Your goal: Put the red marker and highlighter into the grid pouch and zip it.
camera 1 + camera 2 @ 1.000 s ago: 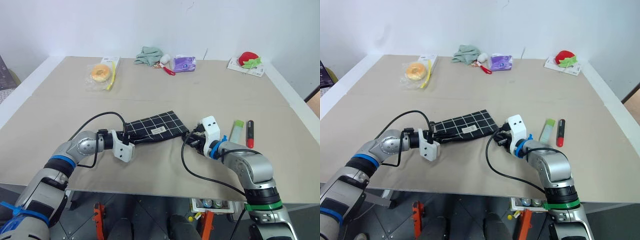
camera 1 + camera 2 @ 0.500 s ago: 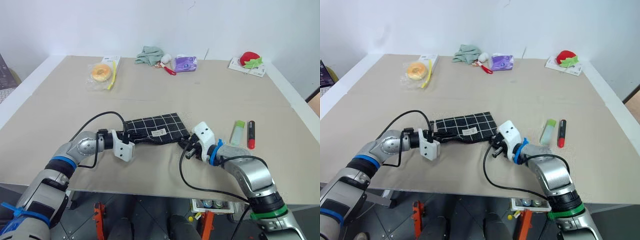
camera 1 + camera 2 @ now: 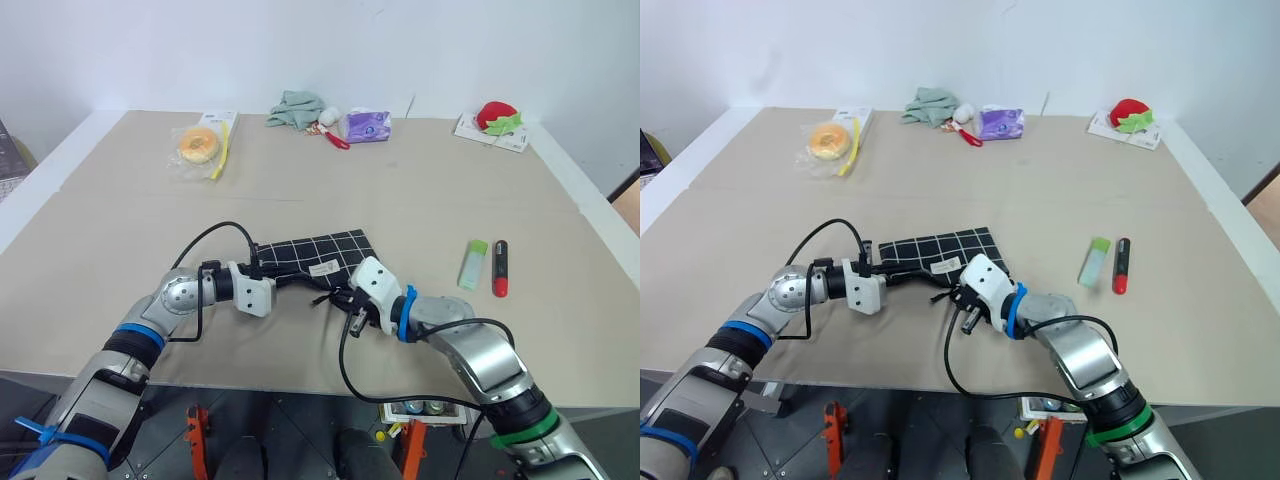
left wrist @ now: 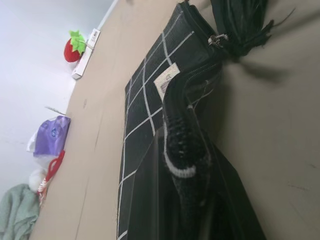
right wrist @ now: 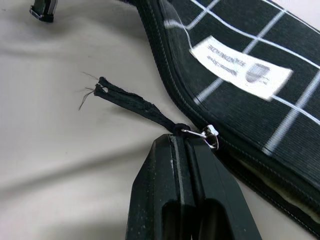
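The grid pouch (image 3: 318, 254), black with white lines and a white label, lies flat at the table's middle. My left gripper (image 3: 279, 283) is shut on the pouch's left end, whose edge sits pinched between its fingers (image 4: 150, 200). At the pouch's near edge my right gripper (image 5: 181, 142) is shut on the zipper pull (image 5: 131, 101), right by the metal slider (image 5: 210, 134). The highlighter (image 3: 474, 264) with its green cap and the red marker (image 3: 500, 268) lie side by side on the table, right of the pouch and apart from both grippers.
Along the table's far edge lie a bagged doughnut (image 3: 203, 146), a green cloth (image 3: 298, 108), a small red item (image 3: 338, 141), a purple packet (image 3: 367, 125) and a strawberry toy on a card (image 3: 497, 117). The table's near edge runs just below both arms.
My right gripper has moved left along the pouch's near edge, drawing the zipper pull with it. The pouch has shifted slightly. My left gripper stayed in place, rolling a little.
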You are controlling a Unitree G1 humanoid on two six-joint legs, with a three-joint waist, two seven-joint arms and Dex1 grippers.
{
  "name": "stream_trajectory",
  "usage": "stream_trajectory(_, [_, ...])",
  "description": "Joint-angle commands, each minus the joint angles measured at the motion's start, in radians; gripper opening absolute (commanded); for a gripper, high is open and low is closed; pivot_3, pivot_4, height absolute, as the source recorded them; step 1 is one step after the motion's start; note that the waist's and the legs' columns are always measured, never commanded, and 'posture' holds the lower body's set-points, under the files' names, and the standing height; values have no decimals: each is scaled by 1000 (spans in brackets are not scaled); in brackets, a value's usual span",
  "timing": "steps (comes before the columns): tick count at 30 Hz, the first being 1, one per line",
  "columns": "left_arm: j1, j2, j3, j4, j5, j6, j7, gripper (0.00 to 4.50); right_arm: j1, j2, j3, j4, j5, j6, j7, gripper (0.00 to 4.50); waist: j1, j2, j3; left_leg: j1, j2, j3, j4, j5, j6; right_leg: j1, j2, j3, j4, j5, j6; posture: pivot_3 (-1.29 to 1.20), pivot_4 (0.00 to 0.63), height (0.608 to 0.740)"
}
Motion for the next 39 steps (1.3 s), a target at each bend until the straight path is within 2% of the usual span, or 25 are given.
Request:
stream_trajectory(1, [21, -21, -18, -24, 2, 7, -11, 0, -41, 57, 33, -28, 13, -34, 22, 62, 1, 1, 1, 0, 0, 0, 0, 0, 0, 0, 0, 0, 0, 0, 0, 0, 150, 734])
stream_trajectory(11, [25, -28, -11, -39, 2, 20, -14, 0, -44, 80, 8, -33, 11, -40, 30, 62, 4, 1, 2, -3, -1, -2, 0, 0, 0, -1, -1, -2, -1, -1, 1, 0, 150, 734])
stream_trajectory(16, [35, -19, -5, -41, -1, 23, -17, 0, -11, 45, -147, -74, 83, -11, 25, 62, 4, 1, 2, -3, -1, -2, 0, 0, 0, -1, -1, -2, -1, -1, 0, 0, 150, 734])
stream_trajectory(20, [38, -14, 0, -42, -10, 31, -21, 0, 17, 16, -271, -126, 185, 47, 44, 1459, 4, 1, 2, -3, -1, -2, 0, 0, 0, -1, -1, -2, -1, -1, 1, 0, 150, 734])
stream_trajectory(24, [40, -14, 2, -49, -22, 41, -28, 0, 22, 25, -446, -179, 327, 104, 16, 3373, 4, 2, 2, -3, -1, -3, -1, 0, 0, -1, -1, -2, -1, -1, 1, 0, 150, 734])
stream_trajectory(26, [38, -14, 3, -51, -29, 46, -34, 0, 3, 13, -536, -119, 292, 86, -77, 4456, 4, 2, 2, -3, -1, -3, -1, 0, 0, 0, -1, -2, -1, -1, 1, 0, 150, 734])
stream_trajectory(29, [35, -15, 5, -51, -37, 50, -42, 0, -46, -1, -629, -10, 188, 35, -254, 4456, 4, 2, 2, -3, -1, -3, -1, 0, 0, 0, -1, -2, -1, -1, 0, 0, 150, 734])
stream_trajectory(33, [27, -12, 6, -41, -41, 49, -55, 0, -80, -32, -675, 87, 84, 45, -416, 4456, 4, 3, 3, -2, -1, -3, -3, 0, 0, -1, -1, -2, -1, -1, 0, 0, 150, 734])
stream_trajectory(39, [20, -13, 8, -44, -48, 52, -69, 0, -62, -45, -720, 165, 22, 101, -539, 4456, 4, 6, 4, -2, -1, -2, -5, 0, 0, -1, -1, -1, -1, -2, 0, 0, 150, 734])
